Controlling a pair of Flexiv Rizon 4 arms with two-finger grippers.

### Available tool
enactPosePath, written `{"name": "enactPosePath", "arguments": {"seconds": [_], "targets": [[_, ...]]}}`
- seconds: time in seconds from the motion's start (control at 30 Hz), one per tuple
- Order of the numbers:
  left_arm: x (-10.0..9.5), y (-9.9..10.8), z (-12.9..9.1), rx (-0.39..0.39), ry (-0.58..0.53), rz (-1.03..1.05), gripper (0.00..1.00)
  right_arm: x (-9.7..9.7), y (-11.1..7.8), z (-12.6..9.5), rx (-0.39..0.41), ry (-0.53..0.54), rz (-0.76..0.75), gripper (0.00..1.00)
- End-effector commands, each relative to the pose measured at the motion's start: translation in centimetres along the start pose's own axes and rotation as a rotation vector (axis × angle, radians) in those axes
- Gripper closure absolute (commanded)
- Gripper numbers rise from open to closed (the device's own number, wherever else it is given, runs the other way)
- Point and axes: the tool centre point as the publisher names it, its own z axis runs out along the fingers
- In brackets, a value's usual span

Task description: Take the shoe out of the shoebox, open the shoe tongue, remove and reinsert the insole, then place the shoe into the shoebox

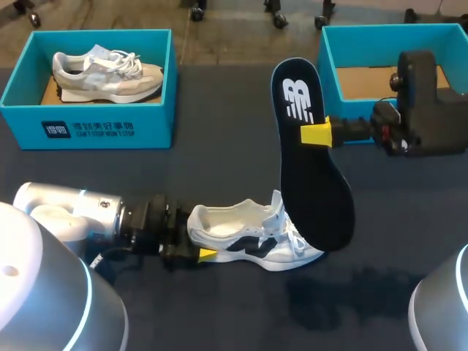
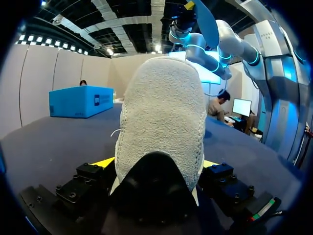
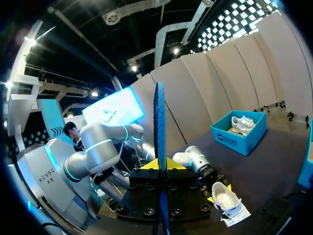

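1. Two claws in use. The left claw (image 1: 196, 245) pinches the heel of the white-and-grey mesh sneaker (image 1: 252, 238). In the left wrist view a yellow tip presses each side of the heel (image 2: 157, 164).
2. The sneaker stands on its sole on the dark table (image 1: 219, 146), front middle, toe toward the right arm's side, white inside showing.
3. The right claw (image 1: 316, 134) is clamped on one long edge of the dark navy insole with a white logo (image 1: 311, 183). The insole is up in the air, logo end away from the robot.
4. In the head view the insole's near end overlaps the sneaker's forefoot; cannot tell if they touch.
5. In the right wrist view the insole (image 3: 159, 127) is edge-on, squeezed between the tips (image 3: 160, 164).
6. The teal shoebox at far left (image 1: 88, 121) holds a second grey-white sneaker (image 1: 106, 73).
7. The teal shoebox at far right (image 1: 329, 73) shows a brown cardboard floor.
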Motion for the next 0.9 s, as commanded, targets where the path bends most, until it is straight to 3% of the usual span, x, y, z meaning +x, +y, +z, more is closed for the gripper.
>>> {"name": "enactPosePath", "arguments": {"seconds": [0.03,0.3,0.47,0.9], "targets": [[0.0,-0.1,-1.0,-0.046,0.021,0.000,0.00,0.4,0.0,0.5,-0.003,-0.009,0.001,1.00],[0.1,0.4,-2.4,-0.164,0.068,0.011,0.00,0.4,0.0,0.5,-0.003,-0.009,0.001,1.00],[-0.1,0.4,-3.6,-0.296,0.038,0.052,0.00,0.4,0.0,0.5,-0.003,-0.009,0.001,1.00],[-0.1,0.3,-4.1,-0.305,0.056,0.077,0.00,0.4,0.0,0.5,-0.003,-0.009,0.001,1.00]]}}
